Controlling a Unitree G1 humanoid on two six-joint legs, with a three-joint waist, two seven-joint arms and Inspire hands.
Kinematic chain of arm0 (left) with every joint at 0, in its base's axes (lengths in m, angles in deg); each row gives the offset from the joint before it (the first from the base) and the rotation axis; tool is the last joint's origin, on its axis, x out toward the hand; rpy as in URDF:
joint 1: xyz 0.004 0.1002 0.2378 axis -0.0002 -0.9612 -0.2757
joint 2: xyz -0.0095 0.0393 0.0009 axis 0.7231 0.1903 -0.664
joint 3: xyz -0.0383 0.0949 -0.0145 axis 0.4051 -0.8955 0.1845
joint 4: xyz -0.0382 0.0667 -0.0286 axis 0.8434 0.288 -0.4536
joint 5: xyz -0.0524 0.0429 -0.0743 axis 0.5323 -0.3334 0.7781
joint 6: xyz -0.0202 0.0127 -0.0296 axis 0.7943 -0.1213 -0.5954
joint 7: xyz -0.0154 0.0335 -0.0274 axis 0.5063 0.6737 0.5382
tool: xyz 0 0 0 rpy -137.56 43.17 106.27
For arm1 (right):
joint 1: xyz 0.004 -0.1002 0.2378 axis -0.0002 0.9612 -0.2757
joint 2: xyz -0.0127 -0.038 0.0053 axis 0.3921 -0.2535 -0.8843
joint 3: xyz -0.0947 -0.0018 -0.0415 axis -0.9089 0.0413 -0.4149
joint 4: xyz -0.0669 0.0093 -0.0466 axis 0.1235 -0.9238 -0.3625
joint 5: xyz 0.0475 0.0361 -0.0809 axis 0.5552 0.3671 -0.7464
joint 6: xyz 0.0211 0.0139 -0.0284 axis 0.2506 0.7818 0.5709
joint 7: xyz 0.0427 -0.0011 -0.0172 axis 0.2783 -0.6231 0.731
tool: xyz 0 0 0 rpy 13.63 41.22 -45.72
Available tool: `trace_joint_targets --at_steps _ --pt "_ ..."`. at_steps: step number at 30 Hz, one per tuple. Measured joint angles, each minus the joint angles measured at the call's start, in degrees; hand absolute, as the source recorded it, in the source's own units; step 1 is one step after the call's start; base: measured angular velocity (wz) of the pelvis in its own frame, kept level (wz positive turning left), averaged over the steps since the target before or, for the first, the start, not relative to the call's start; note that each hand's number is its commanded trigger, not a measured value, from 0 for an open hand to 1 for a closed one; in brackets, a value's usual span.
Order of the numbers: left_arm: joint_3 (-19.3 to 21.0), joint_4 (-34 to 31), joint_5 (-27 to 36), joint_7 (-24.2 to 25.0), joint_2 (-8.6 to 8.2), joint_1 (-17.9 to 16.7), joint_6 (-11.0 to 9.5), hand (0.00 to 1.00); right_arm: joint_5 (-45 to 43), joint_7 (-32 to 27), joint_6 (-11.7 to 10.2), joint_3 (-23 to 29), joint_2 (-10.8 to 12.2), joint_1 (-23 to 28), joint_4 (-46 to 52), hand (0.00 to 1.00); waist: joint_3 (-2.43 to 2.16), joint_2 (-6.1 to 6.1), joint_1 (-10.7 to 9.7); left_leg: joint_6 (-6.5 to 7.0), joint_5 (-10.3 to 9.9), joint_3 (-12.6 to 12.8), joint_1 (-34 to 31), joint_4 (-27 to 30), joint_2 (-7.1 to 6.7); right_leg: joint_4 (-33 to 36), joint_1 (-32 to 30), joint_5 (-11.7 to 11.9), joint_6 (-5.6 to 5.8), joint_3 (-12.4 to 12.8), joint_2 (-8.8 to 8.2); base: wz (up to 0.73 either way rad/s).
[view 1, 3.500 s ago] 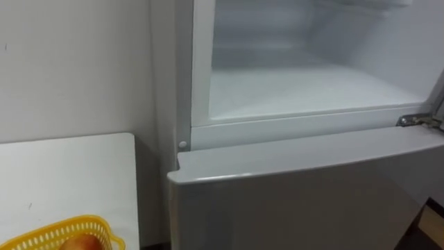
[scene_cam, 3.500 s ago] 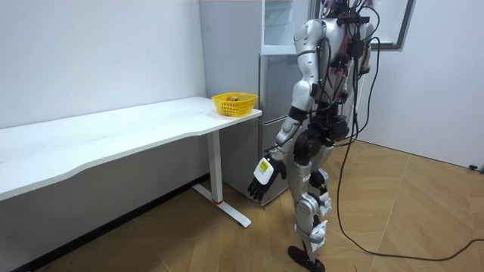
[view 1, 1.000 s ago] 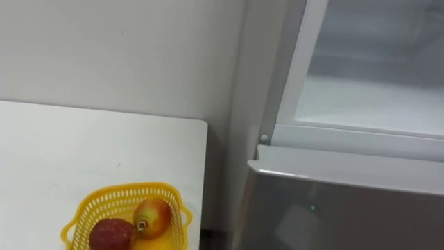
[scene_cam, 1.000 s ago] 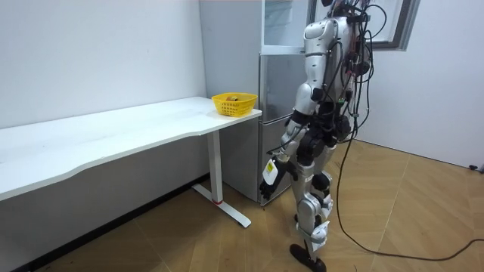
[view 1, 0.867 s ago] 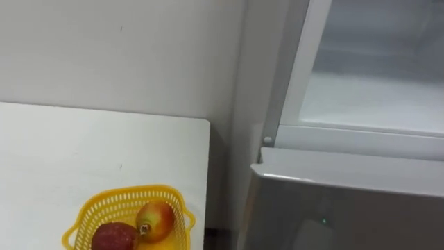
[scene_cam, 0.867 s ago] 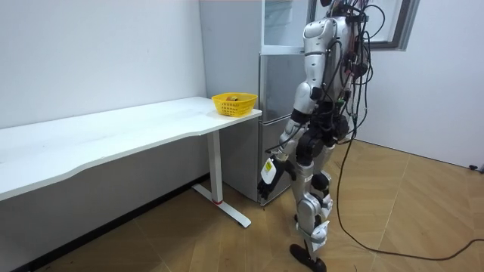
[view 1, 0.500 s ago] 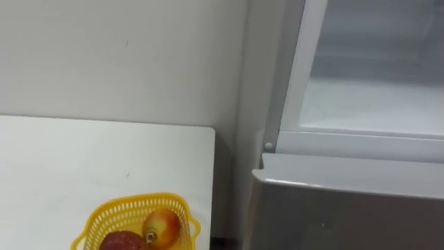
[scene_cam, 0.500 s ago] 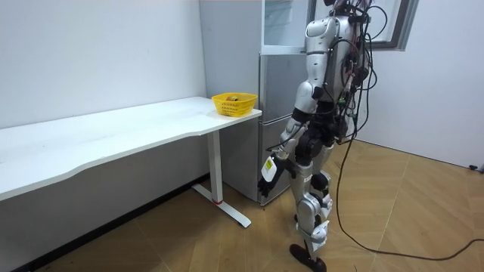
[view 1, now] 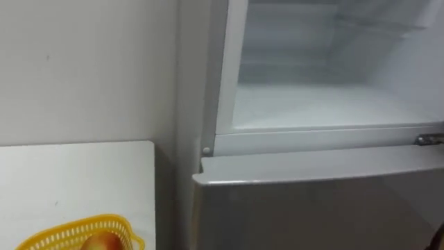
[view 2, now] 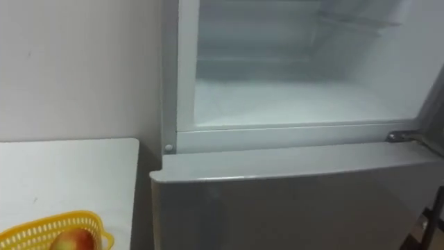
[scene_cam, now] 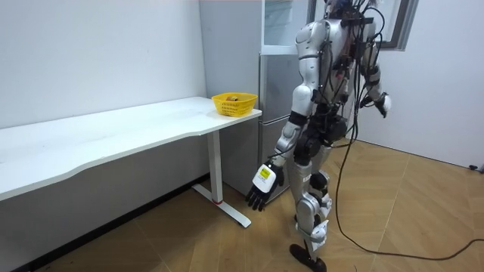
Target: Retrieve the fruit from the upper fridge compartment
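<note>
Nearest, at the lower left of the eye views, a yellow basket (view 1: 76, 235) is seen at the corner of the white table (view 1: 69, 180), with a reddish-yellow fruit (view 1: 103, 242) lying in it. Just beside the table stands the fridge (scene_cam: 276, 113): its lower door (view 1: 312, 208) is shut, and above it the upper compartment (view 1: 326, 104) is open. In the room view the robot is placed facing the fridge. Its left hand (scene_cam: 261, 185) is hung low beside the thigh, fingers released and straight, nothing grasped. Its right hand (scene_cam: 384, 103) is held out toward the room view's right; whether its fingers are curled cannot be told.
</note>
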Motion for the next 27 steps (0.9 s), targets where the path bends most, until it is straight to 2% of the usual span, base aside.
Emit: trace_joint_targets --at_steps 3,6,10,13,18,23,27 --pt "0.4 -1.1 0.4 -0.7 -0.44 -0.5 0.4 0.0 8.7 -6.4 0.8 5.9 -1.5 -2.1 1.0 0.0 -0.09 -0.25 -1.3 -0.03 0.0 0.1 0.0 -0.1 0.06 0.0 0.0 -0.1 -0.06 -0.1 0.04 0.01" --pt "0.4 -2.6 0.4 -0.9 -0.6 -0.6 1.0 0.0 12.6 -13.4 1.2 9.3 -2.5 -4.0 3.9 0.0 0.0 -0.09 -2.4 -0.02 0.0 0.2 0.0 -0.3 0.06 0.1 -0.2 -0.1 -0.03 0.3 0.21 -0.05" --pt "0.3 -4.4 0.4 -0.8 -0.69 -0.7 1.6 0.0 15.6 -21.8 1.4 9.3 -5.0 -6.7 9.5 0.0 0.26 0.26 -2.3 -0.04 -0.1 1.4 0.1 -0.5 -0.02 1.8 -1.4 -0.6 -0.03 1.1 0.41 -0.14" --pt "-0.2 -5.1 0.4 -0.3 -0.68 -0.7 2.0 0.0 15.5 -27.1 1.3 9.2 -5.5 -9.1 17.3 0.0 0.51 0.73 -2.4 -0.06 -0.1 1.8 -0.2 -0.5 -0.04 2.0 -2.1 -0.6 -0.04 1.2 0.45 -0.12" --pt "-2.3 -5.5 0.4 0.3 -0.79 -0.5 1.9 0.0 14.6 -33.6 0.7 5.7 -6.1 -11.6 30.3 0.0 0.5 0.72 -2.0 -0.13 -0.1 1.8 -0.3 -0.3 -0.04 2.7 -2.5 -0.9 -0.21 1.0 0.43 0.0" --pt "-4.2 -5.7 0.1 1.1 -1.03 -0.6 1.9 0.0 7.6 -38.3 -1.4 4.6 -6.4 -13.0 38.4 0.0 0.45 0.48 -0.8 -0.3 0.0 1.7 -0.9 -0.1 0.02 2.8 -3.1 -1.0 -0.36 1.0 0.47 0.0" --pt "-5.1 -5.9 0.3 1.9 -1.03 -0.7 2.0 0.0 3.7 -42.5 -1.4 2.1 -6.4 -13.0 40.6 0.0 0.63 0.81 0.6 -0.31 0.0 1.9 -0.8 -0.1 -0.01 3.0 -3.1 -1.0 -0.37 0.8 0.39 -0.03"
